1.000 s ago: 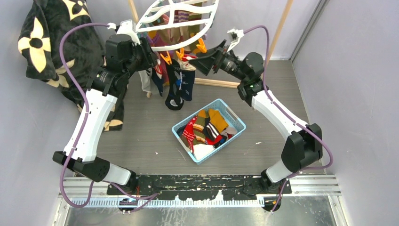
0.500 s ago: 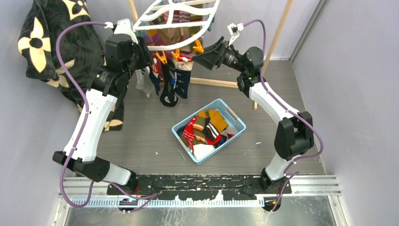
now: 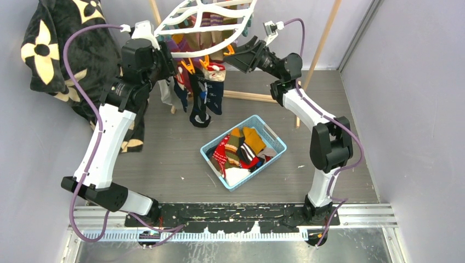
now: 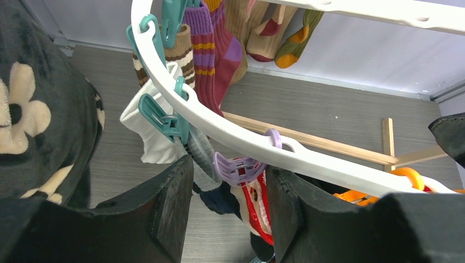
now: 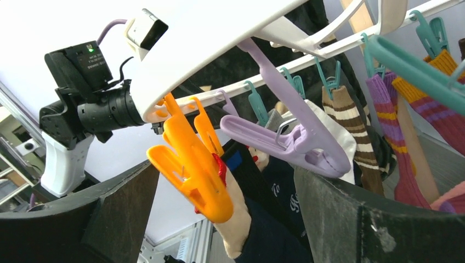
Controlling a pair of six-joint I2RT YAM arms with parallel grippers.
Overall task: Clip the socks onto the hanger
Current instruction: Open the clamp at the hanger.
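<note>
Here left gripper (image 4: 227, 216) and right gripper (image 5: 225, 213) gape apart by the hanger (image 4: 236, 133); navy sock (image 5: 270, 227) perhaps reads "To"

A grey wood-grain floor (image 3: 164, 159) filled the middle of the top view, closed in by plain pale lilac walls (image 3: 422, 109) under soft, even light. A wooden pole rack (image 3: 327, 30) rose at the upper centre, its base bar lying on the floor. A black plush blanket with cream flowers (image 3: 52, 41) hung in the upper left corner, and a metal rail (image 3: 367, 215) ran along the bottom edge.
</note>
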